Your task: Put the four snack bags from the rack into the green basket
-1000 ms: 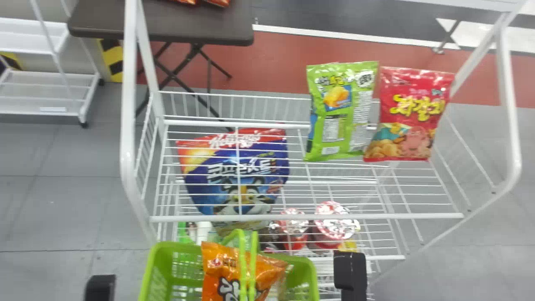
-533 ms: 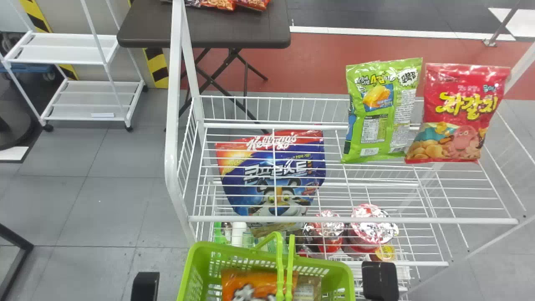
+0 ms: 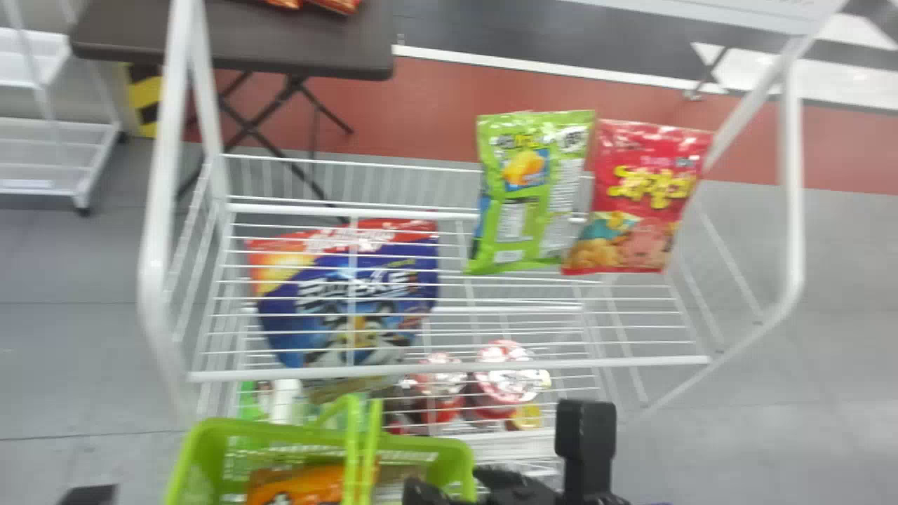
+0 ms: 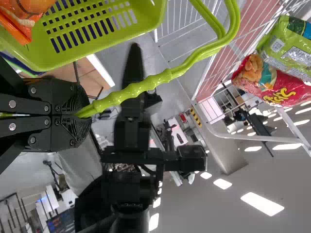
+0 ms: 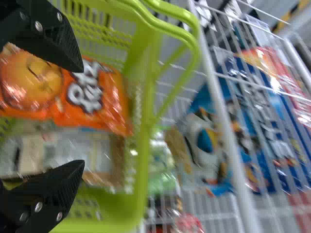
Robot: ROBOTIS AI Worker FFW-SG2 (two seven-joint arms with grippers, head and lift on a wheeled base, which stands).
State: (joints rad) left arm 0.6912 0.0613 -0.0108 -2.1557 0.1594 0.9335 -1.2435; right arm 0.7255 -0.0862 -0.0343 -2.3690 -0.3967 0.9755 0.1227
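Holding the green basket (image 3: 266, 431) by its handle (image 4: 184, 67), with the left gripper (image 4: 80, 112) clamped around it. Hovering over the basket with the right gripper (image 3: 449, 487), jaws spread apart. Carrying an orange snack bag (image 3: 298, 485) inside the basket, beside a pale package (image 5: 73, 154). Facing a white wire rack (image 3: 449, 367) with a green snack bag (image 3: 523, 193) beside a red snack bag (image 3: 638, 200) near its back rail.

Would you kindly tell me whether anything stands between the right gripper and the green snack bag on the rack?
I think so: the far rim of the green basket and, beyond it, the upper shelf's front rail seem to lie between the right gripper and the green snack bag.
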